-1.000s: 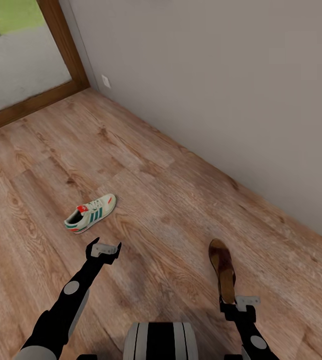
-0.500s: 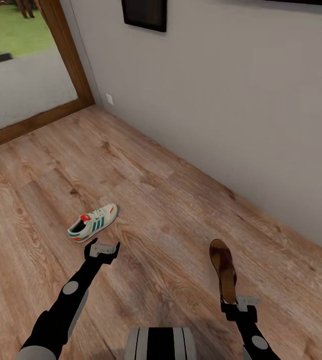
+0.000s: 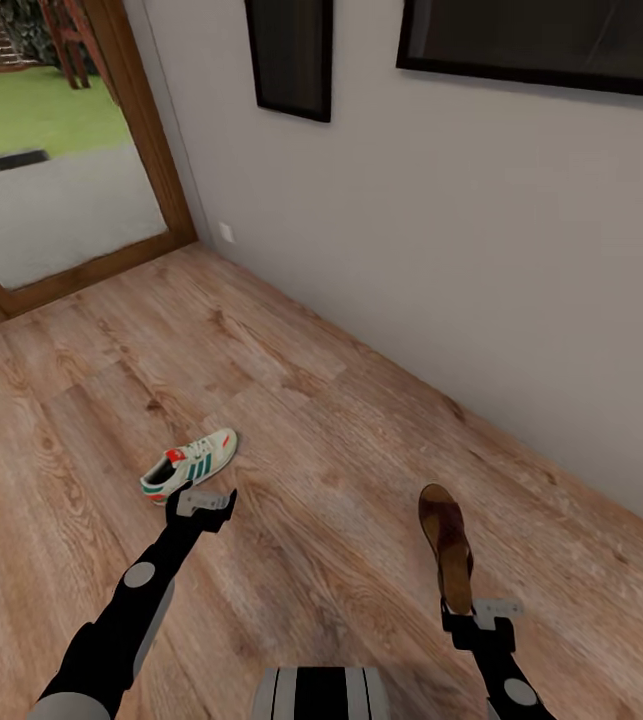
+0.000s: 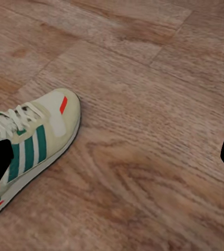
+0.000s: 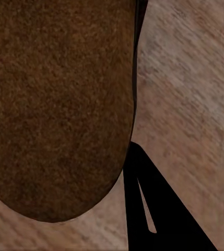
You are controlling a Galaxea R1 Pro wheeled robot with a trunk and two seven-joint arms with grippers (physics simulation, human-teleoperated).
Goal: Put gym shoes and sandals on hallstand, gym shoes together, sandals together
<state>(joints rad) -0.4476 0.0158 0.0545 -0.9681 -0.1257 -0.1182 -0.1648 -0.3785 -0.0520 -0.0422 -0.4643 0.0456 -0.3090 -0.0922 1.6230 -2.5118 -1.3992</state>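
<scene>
Above the corridor floor [image 3: 291, 400], the head view has tilted up; the right gripper [image 3: 466, 607] still clamps one sandal [image 3: 445, 545], the left gripper [image 3: 202, 503] hangs spread near a gym shoe [image 3: 189, 464], rack unseen.

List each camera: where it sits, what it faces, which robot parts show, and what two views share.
Head view: on the head, facing down over the floor, left gripper, right gripper.
Left wrist view: facing the gym shoe; dark fingertips.
Right wrist view: on the sandal; one finger.
Shared: head and left wrist views show the shoe.
</scene>
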